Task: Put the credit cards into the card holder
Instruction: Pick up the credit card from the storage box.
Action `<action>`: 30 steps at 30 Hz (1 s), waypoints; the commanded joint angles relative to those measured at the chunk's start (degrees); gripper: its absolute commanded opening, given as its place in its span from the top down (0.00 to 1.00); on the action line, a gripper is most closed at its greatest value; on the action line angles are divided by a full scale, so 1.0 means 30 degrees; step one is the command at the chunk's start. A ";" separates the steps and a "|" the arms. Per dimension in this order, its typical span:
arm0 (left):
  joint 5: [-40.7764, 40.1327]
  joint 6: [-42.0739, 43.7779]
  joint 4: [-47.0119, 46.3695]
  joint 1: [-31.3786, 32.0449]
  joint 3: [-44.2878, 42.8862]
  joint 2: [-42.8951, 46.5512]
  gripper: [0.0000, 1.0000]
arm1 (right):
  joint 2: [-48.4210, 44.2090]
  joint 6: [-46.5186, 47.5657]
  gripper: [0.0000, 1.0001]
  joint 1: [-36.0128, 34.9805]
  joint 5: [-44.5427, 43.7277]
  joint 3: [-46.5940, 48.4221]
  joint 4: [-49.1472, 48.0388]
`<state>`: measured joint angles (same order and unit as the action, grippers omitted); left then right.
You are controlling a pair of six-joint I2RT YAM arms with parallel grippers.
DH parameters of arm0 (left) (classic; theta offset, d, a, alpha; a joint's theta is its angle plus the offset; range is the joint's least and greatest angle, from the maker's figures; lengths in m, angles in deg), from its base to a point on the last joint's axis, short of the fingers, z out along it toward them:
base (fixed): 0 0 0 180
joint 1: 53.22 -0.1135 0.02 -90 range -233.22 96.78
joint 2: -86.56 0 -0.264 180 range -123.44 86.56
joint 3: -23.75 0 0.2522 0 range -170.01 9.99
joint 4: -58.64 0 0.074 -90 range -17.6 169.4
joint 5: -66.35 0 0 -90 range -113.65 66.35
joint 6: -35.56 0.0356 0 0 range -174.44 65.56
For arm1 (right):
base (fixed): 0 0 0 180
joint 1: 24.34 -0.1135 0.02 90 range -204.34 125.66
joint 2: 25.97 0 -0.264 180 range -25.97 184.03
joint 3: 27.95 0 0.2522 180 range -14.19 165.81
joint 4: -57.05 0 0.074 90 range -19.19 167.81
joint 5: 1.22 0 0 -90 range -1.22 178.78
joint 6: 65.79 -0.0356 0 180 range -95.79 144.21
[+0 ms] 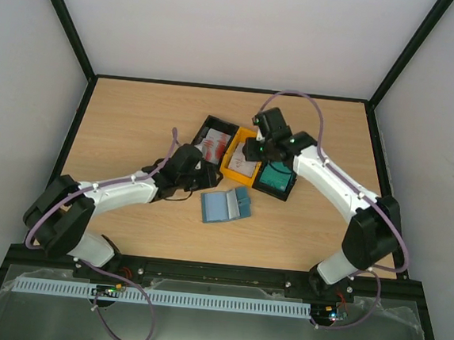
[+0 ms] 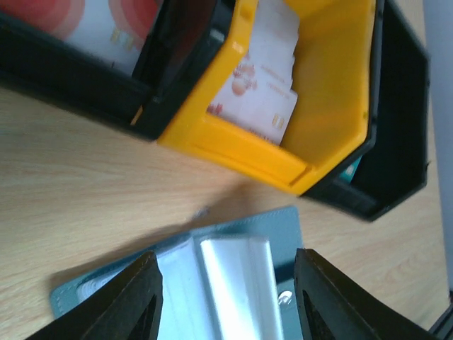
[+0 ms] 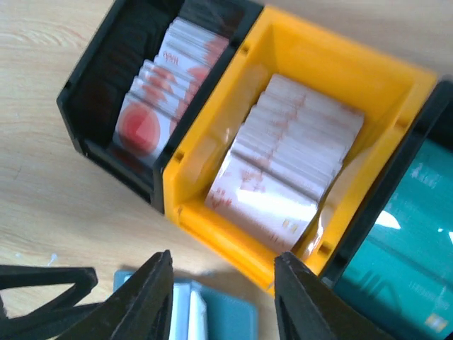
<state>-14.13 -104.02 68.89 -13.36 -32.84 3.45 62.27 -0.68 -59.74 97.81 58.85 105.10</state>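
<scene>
The card holder (image 1: 225, 206) lies open on the table, blue-teal, with pale sleeves inside (image 2: 233, 276). Red-and-white credit cards (image 3: 164, 88) stand in the left black bin (image 3: 88, 92). Whitish credit cards (image 3: 283, 170) fill the yellow bin (image 3: 219, 227), and green-teal ones (image 3: 403, 269) lie in the right black bin (image 1: 288, 193). My left gripper (image 2: 226, 301) hangs part open behind the holder, near the bins and holding nothing. My right gripper (image 3: 223, 301) is open and empty high over the yellow bin.
The three bins stand side by side in a diagonal row behind the holder, at mid table (image 1: 242, 165). The left gripper's fingers (image 3: 42, 297) show at the bottom left of the right wrist view, close to the right gripper. Black frame rails (image 1: 234, 88) border the table.
</scene>
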 commanded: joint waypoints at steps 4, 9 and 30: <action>-0.2216 -0.0938 0.0712 0.0030 -0.2265 -0.0731 0.44 | 0.3163 0.3289 0.59 0.2586 0.1683 0.3750 0.2362; -0.1522 -0.0589 0.0883 -0.0451 -0.2829 -0.1412 0.41 | 0.4106 0.4237 0.58 0.2834 0.0331 0.3910 0.2238; 0.1561 -0.0206 -0.3576 -0.2774 -0.1601 -0.4552 0.59 | 1.0478 1.4777 0.62 0.2783 0.3078 0.9344 0.6780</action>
<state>-11.20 -105.44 60.79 -21.03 -38.35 -8.90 90.23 38.78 -50.99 105.03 81.91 120.00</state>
